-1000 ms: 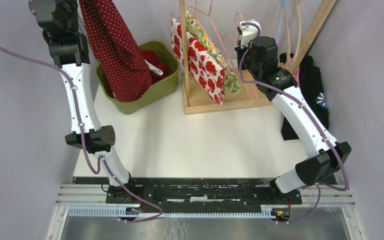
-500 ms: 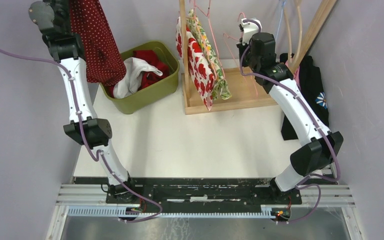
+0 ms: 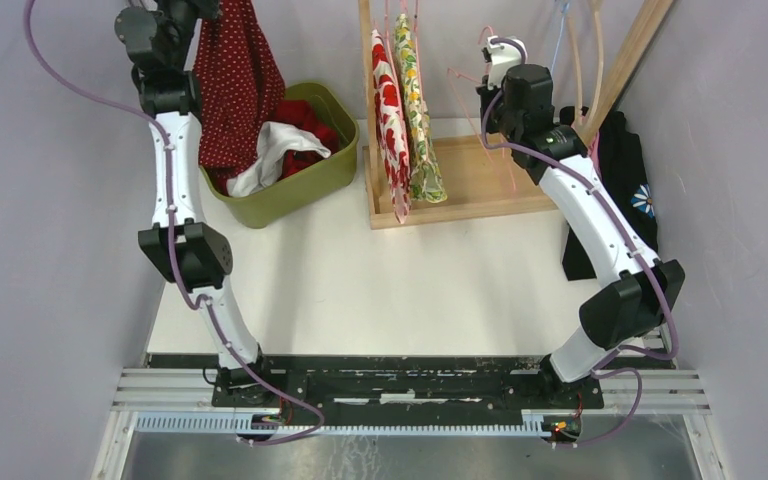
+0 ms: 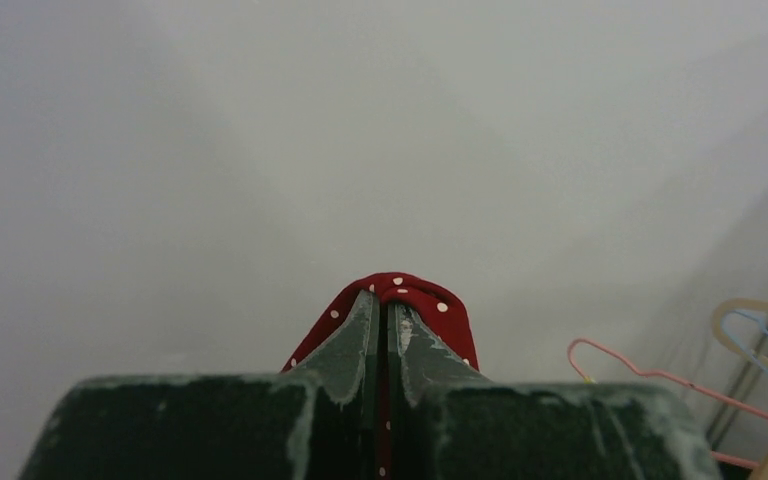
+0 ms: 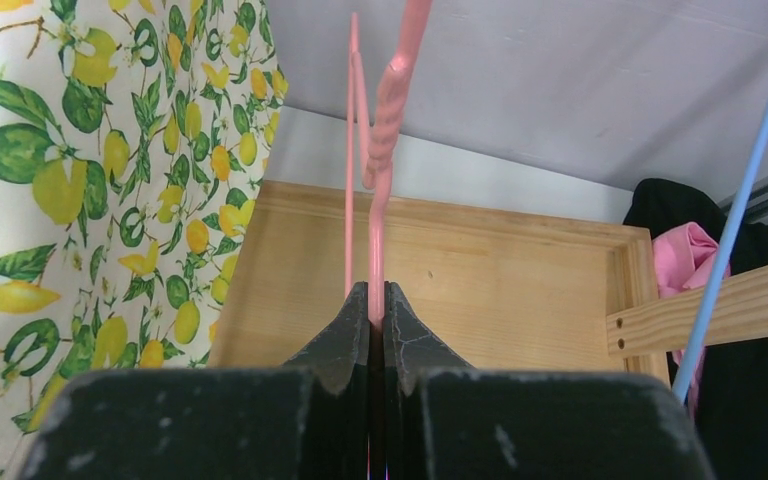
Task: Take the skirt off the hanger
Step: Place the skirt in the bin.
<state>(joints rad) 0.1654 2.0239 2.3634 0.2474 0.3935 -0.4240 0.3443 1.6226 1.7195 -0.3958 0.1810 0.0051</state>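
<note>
The skirt (image 3: 235, 90) is red with white dots and hangs in a long fold above the back left of the table, its lower end at the green bin (image 3: 335, 165). In the left wrist view my left gripper (image 4: 387, 300) is shut on a fold of the skirt (image 4: 438, 305), high against the grey wall. My right gripper (image 5: 378, 292) is shut on the wire of a bare pink hanger (image 5: 384, 120) over the wooden rack. From above, this right gripper (image 3: 484, 72) sits by the pink hanger (image 3: 463, 78) at the back.
White and red clothes fill the green bin. A wooden rack (image 3: 480, 180) holds a red-flower garment (image 3: 388, 100) and a lemon-print one (image 3: 415, 110); the lemon print (image 5: 110, 200) hangs left of my right fingers. Black clothing (image 3: 625, 150) lies at the right wall.
My left arm has swung right and back with the skirt, uncovering the bin's clothes. The rack's garments have swung back to hang straight. The right gripper shifted slightly back.
</note>
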